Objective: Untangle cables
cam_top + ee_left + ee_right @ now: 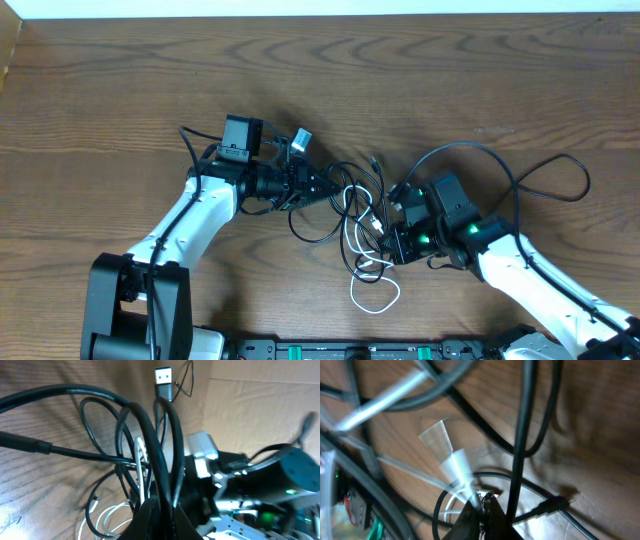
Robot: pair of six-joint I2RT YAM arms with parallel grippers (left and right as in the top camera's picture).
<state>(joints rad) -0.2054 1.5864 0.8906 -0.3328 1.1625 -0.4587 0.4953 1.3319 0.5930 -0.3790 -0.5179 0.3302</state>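
Note:
The black cable [318,238] and the white cable [376,297] lie tangled at the table's middle. My left gripper [325,187] is shut on the black cable. In the left wrist view the black cable [150,440] rises from between my left gripper's [161,510] jaws to a silver-tipped plug [163,377], with white loops [112,517] low on the left. My right gripper [383,228] is shut on the white cable. In the right wrist view my right gripper [482,502] pinches the white cable's plug end [451,462], and a black strand [522,435] crosses just to the right.
The right arm's own thick black wire [555,172] loops over the table at the right. The left arm's wire [190,140] arcs behind its wrist. A black frame [330,350] runs along the front edge. The right arm's body [280,475] fills the right of the left wrist view.

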